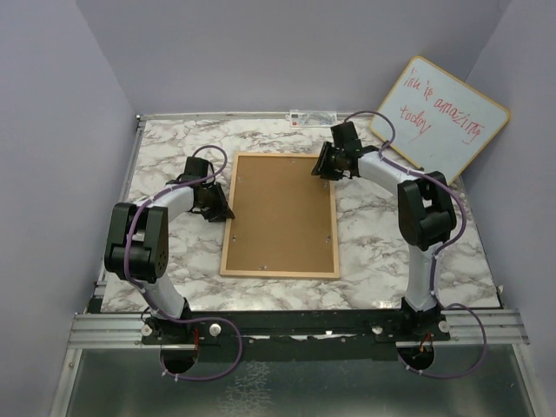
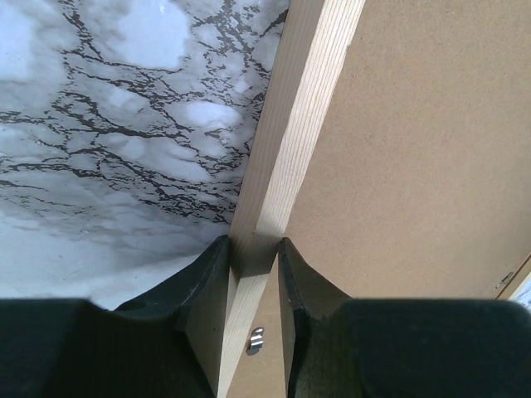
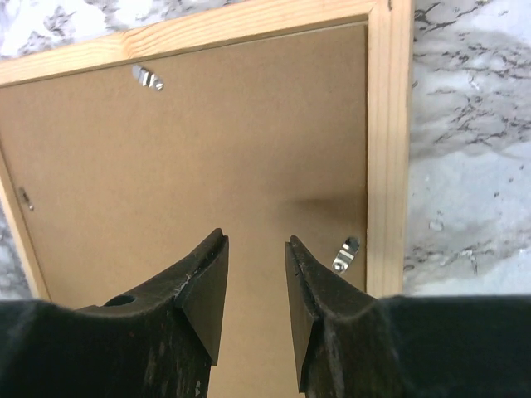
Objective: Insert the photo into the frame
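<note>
The frame [image 1: 280,273] of thin light wood lies face down in the middle of the marble table, with its brown backing board [image 1: 282,213] up. My left gripper [image 1: 224,208] is at the frame's left edge. In the left wrist view it [image 2: 253,249] is shut on the wooden rail [image 2: 290,141], one finger on each side. My right gripper [image 1: 323,167] is over the frame's far right corner. In the right wrist view it [image 3: 255,245] is open and empty just above the backing board [image 3: 232,141], left of the rail [image 3: 388,141]. The photo is not in view.
Small metal clips [image 3: 347,253] [image 3: 148,78] hold the backing board in the frame; one shows under the left jaws [image 2: 256,339]. A wood-edged whiteboard [image 1: 439,117] with red writing leans at the back right. Grey walls close in three sides.
</note>
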Controlling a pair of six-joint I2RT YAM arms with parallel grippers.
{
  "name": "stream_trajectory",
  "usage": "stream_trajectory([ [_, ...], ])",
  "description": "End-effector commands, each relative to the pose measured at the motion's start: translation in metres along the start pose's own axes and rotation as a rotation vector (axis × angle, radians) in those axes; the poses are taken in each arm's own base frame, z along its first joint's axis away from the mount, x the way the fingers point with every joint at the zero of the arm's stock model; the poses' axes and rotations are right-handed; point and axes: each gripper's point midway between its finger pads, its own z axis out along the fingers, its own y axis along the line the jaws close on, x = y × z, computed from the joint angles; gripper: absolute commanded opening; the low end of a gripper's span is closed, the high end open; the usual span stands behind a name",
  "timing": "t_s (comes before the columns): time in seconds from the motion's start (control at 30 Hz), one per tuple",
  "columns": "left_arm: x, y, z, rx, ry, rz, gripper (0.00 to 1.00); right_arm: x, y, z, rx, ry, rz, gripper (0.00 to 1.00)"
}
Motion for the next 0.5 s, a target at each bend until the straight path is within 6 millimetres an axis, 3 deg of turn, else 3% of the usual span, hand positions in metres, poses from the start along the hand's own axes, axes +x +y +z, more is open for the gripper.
stream_trajectory([
  [0.0, 0.006, 0.017, 0.000, -0.071, -0.005, 0.005, 0.28, 0.008, -0.014, 0.017, 0.071, 0.032, -0.005, 0.39],
  [0.23, 0.007, 0.019, 0.003, -0.078, -0.006, -0.011, 0.26, 0.022, -0.025, 0.031, 0.106, 0.113, -0.032, 0.39],
  [0.47, 0.004, 0.017, 0.003, -0.076, -0.014, -0.027, 0.24, 0.028, -0.046, 0.021, 0.222, 0.143, -0.054, 0.38],
])
